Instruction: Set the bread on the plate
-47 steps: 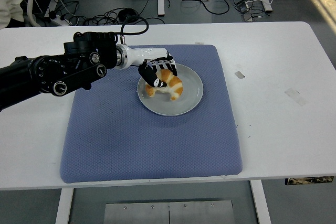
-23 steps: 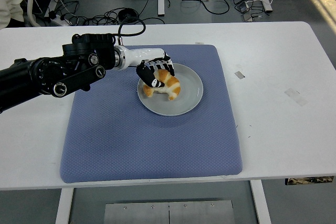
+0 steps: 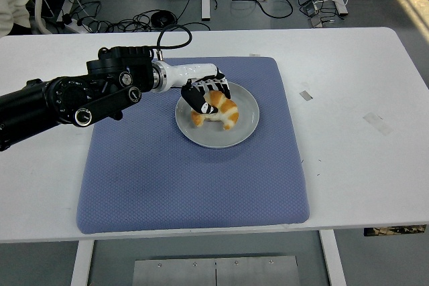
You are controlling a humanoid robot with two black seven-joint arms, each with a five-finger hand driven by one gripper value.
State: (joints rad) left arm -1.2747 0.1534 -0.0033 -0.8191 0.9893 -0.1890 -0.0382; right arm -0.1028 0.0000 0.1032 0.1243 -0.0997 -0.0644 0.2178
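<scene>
Resting on the plate point(image 3: 247, 125), the bread point(image 3: 218, 110) sits under the left hand point(image 3: 206, 93), fingers curled over it; lifting away carelessly could drag it off the rim.

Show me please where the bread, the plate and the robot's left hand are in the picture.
bread point(image 3: 222, 111): head view, on its orange crust beside the fingers.
plate point(image 3: 247, 124): head view, on its bare grey right side.
left hand point(image 3: 208, 94): head view, on the middle of the hand, over the bread.
</scene>
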